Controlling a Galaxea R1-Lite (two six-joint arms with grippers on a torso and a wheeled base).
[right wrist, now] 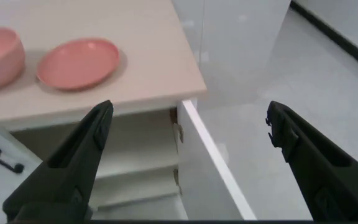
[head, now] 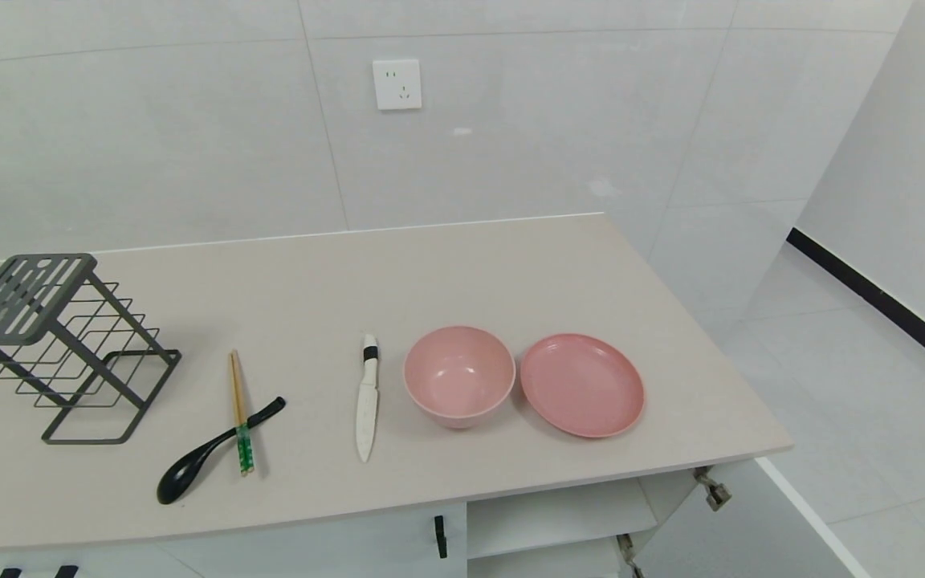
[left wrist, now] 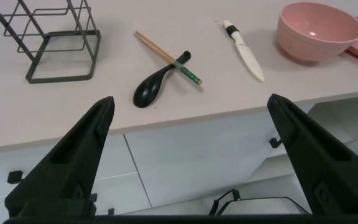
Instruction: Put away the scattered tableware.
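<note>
One spread left claw (left wrist: 189,98) hangs seemingly well short of the spoon (left wrist: 151,89).

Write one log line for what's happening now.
left hand: open, empty | right hand: open, empty | bowl, plate, knife: on counter | cupboard door: open

No writing, number or sign can be read anywhere. The pair of light wooden chopsticks (head: 238,393) lying on the beige worktop (head: 462,273) has green ends with tiny pale marks on them, too small to make out.
</note>
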